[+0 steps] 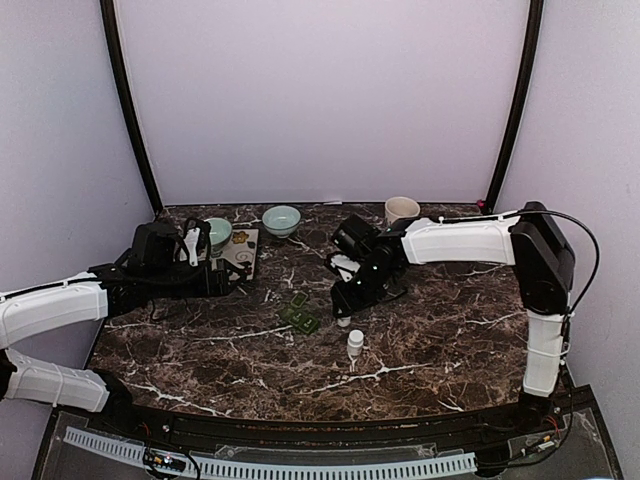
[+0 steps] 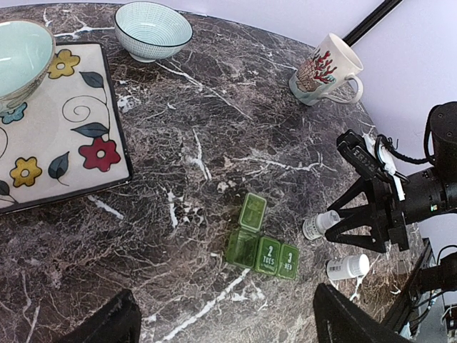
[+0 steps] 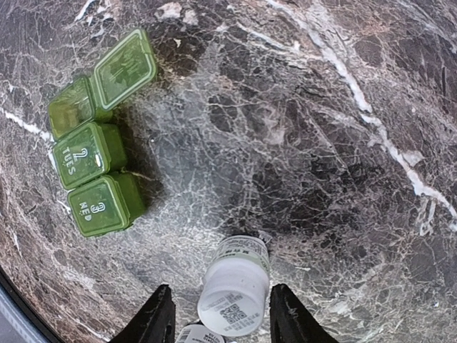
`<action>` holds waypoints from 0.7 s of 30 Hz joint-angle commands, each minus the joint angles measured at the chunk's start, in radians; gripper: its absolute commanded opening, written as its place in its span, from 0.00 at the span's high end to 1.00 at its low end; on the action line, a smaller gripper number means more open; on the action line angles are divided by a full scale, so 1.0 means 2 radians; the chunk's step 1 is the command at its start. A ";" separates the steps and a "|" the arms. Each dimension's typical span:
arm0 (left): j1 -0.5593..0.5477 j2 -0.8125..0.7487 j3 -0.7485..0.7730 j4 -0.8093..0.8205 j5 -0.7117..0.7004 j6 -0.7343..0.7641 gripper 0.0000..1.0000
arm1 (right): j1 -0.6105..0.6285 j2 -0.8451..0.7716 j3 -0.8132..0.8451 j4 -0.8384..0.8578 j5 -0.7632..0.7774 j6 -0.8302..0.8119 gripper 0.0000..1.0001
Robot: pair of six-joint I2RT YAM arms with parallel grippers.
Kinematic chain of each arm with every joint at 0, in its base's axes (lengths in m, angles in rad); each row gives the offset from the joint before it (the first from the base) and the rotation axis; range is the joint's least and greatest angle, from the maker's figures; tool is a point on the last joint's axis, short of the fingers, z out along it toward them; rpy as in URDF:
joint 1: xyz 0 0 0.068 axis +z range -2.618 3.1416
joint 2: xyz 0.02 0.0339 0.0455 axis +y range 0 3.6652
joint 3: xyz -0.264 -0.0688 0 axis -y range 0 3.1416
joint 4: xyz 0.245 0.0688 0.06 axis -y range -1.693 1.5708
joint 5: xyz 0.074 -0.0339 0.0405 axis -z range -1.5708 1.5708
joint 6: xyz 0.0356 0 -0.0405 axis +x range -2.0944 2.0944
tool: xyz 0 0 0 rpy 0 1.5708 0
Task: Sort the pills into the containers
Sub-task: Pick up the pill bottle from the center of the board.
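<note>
The dark green containers (image 3: 96, 168) lie on the marble, a short row of lidded compartments with one lid flipped open; they also show as the containers (image 2: 260, 246) and the containers (image 1: 300, 313). No loose pills show. A white pill bottle (image 3: 235, 286) sits between the fingers of my right gripper (image 3: 221, 321), which is open with a gap on each side. This bottle (image 1: 344, 322) is right of the containers, under the right gripper (image 1: 343, 310). A second white bottle (image 1: 355, 343) stands just nearer. My left gripper (image 2: 221, 332) hovers wide open and empty, left of the containers.
A floral tray (image 2: 71, 164) with a pale teal bowl (image 2: 21, 57) on it lies at the back left. Another bowl (image 2: 153, 30) and a cream mug (image 2: 325, 71) stand near the back edge. The right arm (image 2: 400, 200) reaches in from the right.
</note>
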 commanded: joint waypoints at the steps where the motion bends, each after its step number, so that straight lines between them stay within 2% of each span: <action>1: 0.003 -0.007 0.004 -0.006 0.003 -0.002 0.14 | 0.002 0.007 0.001 0.001 0.003 -0.004 0.56; 9: 0.003 -0.005 0.004 -0.007 0.003 -0.002 0.14 | 0.001 0.011 0.003 0.001 0.006 -0.006 0.62; 21: 0.003 -0.004 0.002 -0.006 0.001 -0.003 0.14 | 0.000 0.010 0.006 -0.002 0.015 -0.010 0.77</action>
